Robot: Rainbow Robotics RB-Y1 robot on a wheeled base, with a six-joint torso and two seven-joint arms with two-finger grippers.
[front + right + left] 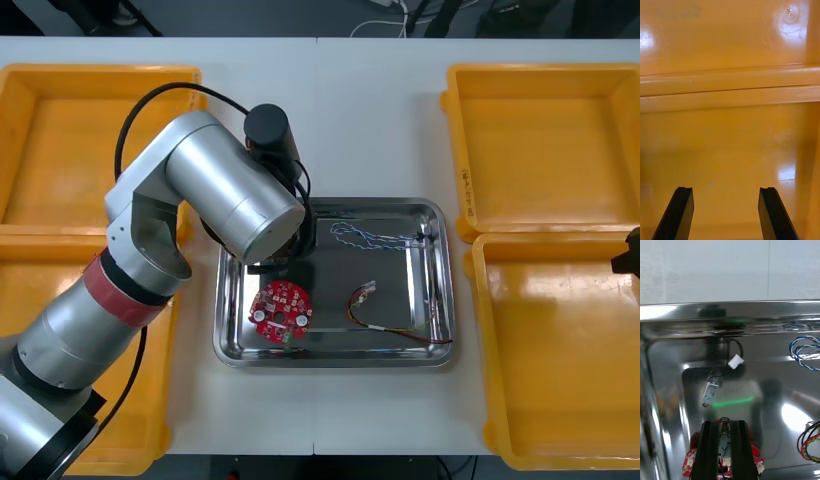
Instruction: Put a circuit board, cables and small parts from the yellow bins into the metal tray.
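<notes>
Left gripper (725, 423), over the shiny metal tray (733, 311), pinches a small silver metal part (724, 439) between its jaws above the round red circuit board (281, 310); right gripper (726, 210) gapes wide over a yellow bin (730, 150).

Right gripper (630, 262) cut by front view's edge, small metal part (725, 421) half hidden in left gripper's (725, 424) jaws

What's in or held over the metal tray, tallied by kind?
Round red circuit board: 1
Blue and white cable: 1
Red and yellow cable: 1
Small metal parts: 2, one on the tray floor, one in the left gripper fingers
Total: 5
</notes>
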